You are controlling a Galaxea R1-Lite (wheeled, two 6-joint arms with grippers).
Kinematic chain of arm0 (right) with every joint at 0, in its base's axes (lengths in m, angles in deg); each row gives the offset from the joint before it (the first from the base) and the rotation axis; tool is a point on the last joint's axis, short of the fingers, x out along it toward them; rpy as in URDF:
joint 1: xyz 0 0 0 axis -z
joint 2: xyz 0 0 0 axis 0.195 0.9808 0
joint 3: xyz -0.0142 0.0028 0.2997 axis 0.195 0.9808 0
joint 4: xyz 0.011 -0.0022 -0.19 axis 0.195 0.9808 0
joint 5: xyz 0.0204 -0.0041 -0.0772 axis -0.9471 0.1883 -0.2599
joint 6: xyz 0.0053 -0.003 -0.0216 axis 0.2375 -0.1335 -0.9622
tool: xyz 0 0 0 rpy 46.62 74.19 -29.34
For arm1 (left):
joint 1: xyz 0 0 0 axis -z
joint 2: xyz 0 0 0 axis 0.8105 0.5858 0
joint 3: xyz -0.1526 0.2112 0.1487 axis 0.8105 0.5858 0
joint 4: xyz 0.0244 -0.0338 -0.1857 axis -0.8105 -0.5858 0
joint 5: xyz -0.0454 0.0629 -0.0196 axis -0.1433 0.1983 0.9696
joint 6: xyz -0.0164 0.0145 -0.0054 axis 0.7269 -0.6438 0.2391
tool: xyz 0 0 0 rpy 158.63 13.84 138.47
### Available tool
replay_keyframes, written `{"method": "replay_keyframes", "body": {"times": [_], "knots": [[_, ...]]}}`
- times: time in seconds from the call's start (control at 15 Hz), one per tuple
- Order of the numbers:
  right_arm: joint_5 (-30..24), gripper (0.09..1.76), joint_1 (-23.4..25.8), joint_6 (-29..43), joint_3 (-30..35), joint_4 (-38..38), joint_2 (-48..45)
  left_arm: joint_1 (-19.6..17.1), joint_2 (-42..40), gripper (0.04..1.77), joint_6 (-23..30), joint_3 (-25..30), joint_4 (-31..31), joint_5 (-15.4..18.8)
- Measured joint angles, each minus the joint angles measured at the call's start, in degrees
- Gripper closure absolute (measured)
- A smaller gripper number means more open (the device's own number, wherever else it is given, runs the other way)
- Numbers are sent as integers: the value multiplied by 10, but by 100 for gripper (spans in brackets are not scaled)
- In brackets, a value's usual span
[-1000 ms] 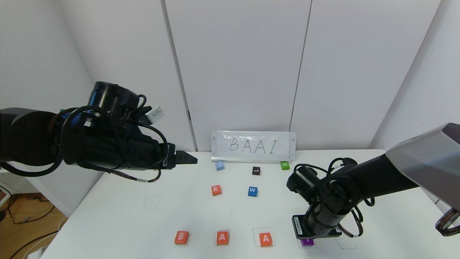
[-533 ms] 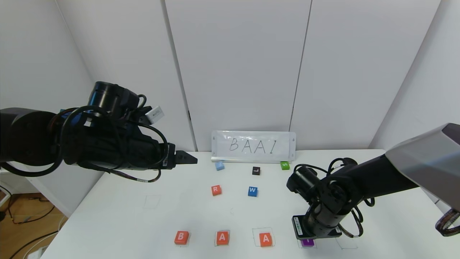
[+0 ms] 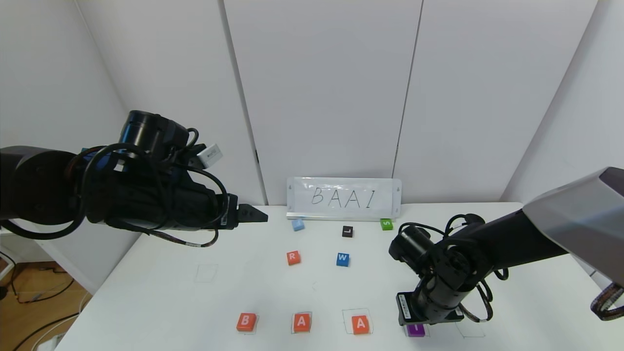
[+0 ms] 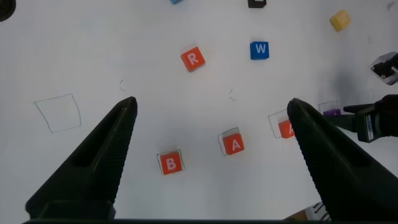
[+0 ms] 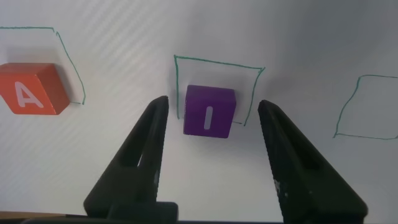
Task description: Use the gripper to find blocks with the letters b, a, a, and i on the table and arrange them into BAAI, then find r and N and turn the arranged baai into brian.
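Observation:
On the white table (image 3: 161, 292) the orange-red B (image 3: 246, 321), A (image 3: 302, 321) and A (image 3: 360, 324) blocks and the purple I block (image 3: 417, 330) lie in a row along the near edge, each at a pen-drawn square. The orange-red R block (image 3: 293, 257) lies farther back, mid-table. My right gripper (image 5: 212, 103) hangs open just above the I block (image 5: 209, 111), one finger on each side and not touching it. My left gripper (image 4: 210, 104) is open and empty, held high over the table's left rear.
A "BAAI" sign (image 3: 344, 198) stands at the back. In front of it lie a light blue block (image 3: 298, 224), a black L (image 3: 347, 231), a green S (image 3: 386, 224) and a blue W (image 3: 342, 259). Empty drawn squares are at left (image 3: 205, 273) and right of I (image 3: 470, 331).
My right gripper has opened wider above the purple I block, which stays on the table. The left arm has not moved.

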Motion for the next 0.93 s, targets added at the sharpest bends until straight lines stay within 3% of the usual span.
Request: {"method": "replay_keyframes", "body": {"times": [0.33, 0.93], "knots": [[0, 46, 0, 0, -1, -1, 0, 0, 0, 9, 0, 0, 0, 0], [0, 24, 0, -1, -2, -1, 0, 0, 1, 9, -1, 0, 1, 0]]}}
